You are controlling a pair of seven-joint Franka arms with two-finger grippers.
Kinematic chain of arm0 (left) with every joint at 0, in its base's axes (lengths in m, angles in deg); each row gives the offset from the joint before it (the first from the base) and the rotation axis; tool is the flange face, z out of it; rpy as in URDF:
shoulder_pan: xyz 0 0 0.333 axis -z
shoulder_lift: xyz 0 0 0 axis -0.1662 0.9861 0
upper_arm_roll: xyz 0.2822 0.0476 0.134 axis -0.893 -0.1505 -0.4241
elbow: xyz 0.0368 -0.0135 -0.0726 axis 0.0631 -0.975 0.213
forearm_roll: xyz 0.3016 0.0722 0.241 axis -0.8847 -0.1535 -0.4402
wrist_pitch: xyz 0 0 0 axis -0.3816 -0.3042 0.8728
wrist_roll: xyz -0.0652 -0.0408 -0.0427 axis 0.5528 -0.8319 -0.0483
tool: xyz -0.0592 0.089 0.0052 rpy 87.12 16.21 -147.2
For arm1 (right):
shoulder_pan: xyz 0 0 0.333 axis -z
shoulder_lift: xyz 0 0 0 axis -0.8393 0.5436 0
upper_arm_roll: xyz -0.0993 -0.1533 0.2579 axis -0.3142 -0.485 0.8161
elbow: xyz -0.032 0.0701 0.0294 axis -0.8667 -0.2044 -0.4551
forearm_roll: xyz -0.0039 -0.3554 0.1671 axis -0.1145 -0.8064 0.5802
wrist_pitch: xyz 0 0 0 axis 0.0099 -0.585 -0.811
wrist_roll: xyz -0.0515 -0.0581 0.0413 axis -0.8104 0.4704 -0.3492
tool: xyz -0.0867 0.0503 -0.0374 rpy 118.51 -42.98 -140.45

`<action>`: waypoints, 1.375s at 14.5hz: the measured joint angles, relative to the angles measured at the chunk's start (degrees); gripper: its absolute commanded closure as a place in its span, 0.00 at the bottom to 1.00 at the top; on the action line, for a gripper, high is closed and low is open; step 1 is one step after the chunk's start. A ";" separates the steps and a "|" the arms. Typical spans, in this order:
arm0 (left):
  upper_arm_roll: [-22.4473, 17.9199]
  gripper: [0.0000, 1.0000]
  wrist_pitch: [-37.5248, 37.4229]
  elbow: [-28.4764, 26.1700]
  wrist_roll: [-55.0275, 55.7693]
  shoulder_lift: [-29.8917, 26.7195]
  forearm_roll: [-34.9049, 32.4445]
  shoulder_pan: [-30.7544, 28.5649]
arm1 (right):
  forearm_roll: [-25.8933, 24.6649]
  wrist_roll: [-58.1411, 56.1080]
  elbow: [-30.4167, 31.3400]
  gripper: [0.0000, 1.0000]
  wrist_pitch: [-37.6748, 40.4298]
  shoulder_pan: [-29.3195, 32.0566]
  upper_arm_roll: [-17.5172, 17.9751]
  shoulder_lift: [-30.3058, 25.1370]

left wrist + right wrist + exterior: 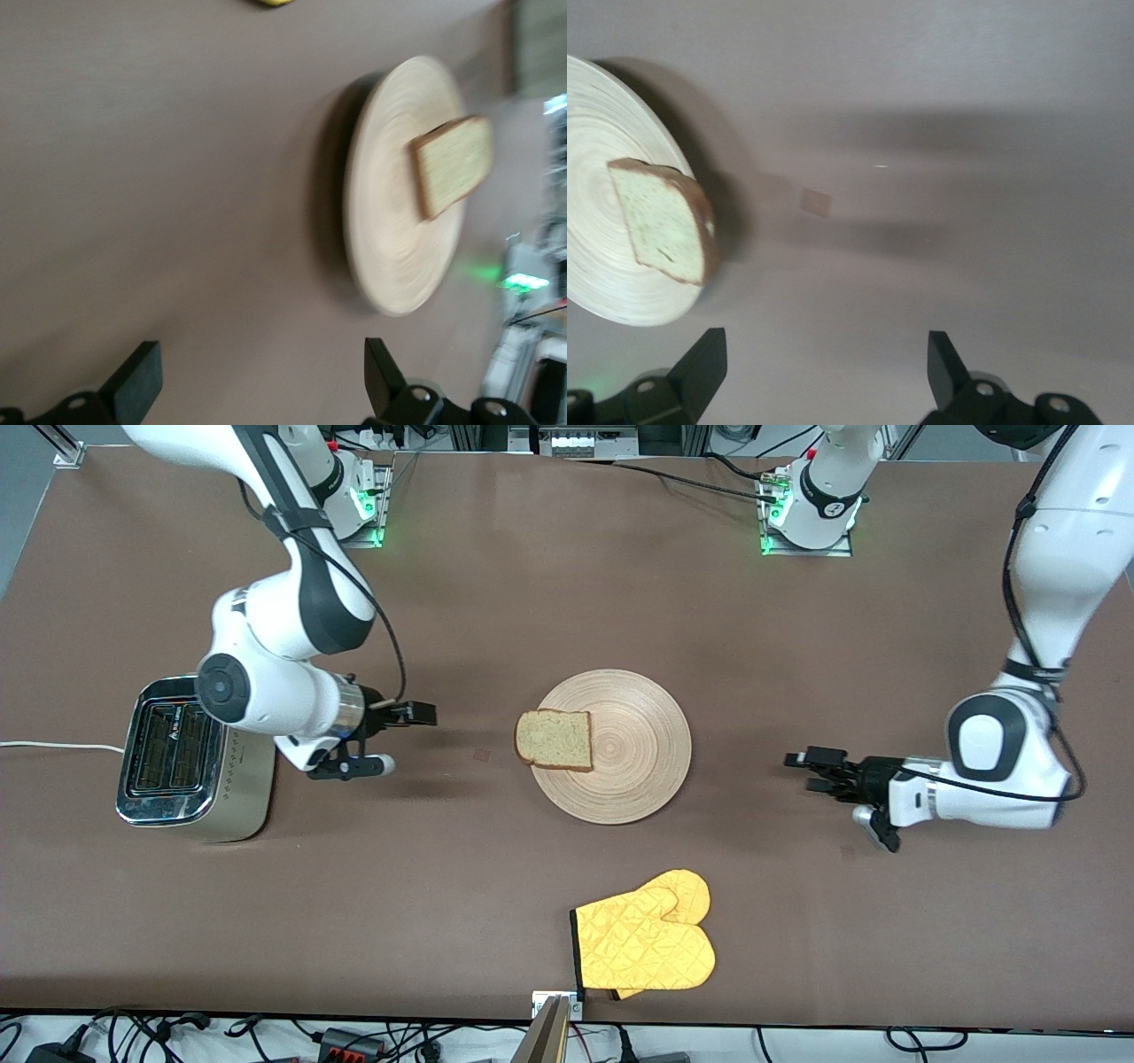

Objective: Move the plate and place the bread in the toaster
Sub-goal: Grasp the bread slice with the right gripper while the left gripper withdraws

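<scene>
Here the round light-wood plate [620,766] lies flat near the middle of the brown table [496,895], with the slice of bread [555,739] resting on its rim toward the right arm's end, the crust edge overhanging the plate slightly. The two-slot chrome toaster [182,760] stands upright at the right arm's end of the table, well apart from the plate, its white cord [53,746] trailing off toward the table edge. A yellow quilted oven mitt [645,939] lies nearer to the front camera than the plate, close to the table's edge.

The right gripper [397,737] hangs over bare table between the toaster and the plate, pointing toward the bread; its fingers [700,367] stand wide apart and hold nothing, and the right wrist view shows the plate and bread some way off from them.

The left gripper [811,772] hangs low over the table toward the left arm's end, apart from the plate's rim. Its fingers [137,381] are spread wide and empty, with the plate in the left wrist view clear of both fingertips.
</scene>
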State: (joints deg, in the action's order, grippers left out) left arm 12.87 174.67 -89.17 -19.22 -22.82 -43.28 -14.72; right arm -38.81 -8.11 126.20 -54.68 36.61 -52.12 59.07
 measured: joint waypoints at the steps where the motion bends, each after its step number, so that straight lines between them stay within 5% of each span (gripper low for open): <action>1: 0.16 0.00 -2.62 2.79 3.30 -0.28 -4.75 0.43 | 1.66 0.26 -0.01 0.00 -1.48 -0.95 0.01 0.95; 8: 0.68 0.00 -13.04 11.14 17.55 -5.95 -32.17 9.28 | 13.74 0.49 -0.08 0.00 -10.43 -6.68 0.05 7.47; 15: 0.65 0.00 -16.33 12.25 23.69 -13.60 -38.31 15.44 | 17.79 0.62 -1.03 0.00 -16.39 -10.57 0.07 11.51; 20: 0.64 0.00 -23.84 21.58 23.47 -15.69 -38.53 15.89 | 17.84 0.65 -2.44 0.04 -17.78 -10.78 0.03 13.49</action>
State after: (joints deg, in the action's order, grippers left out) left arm 13.52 150.83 -67.59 4.25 -38.51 -81.81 1.17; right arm -20.97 -7.46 123.76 -72.46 25.83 -52.10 72.56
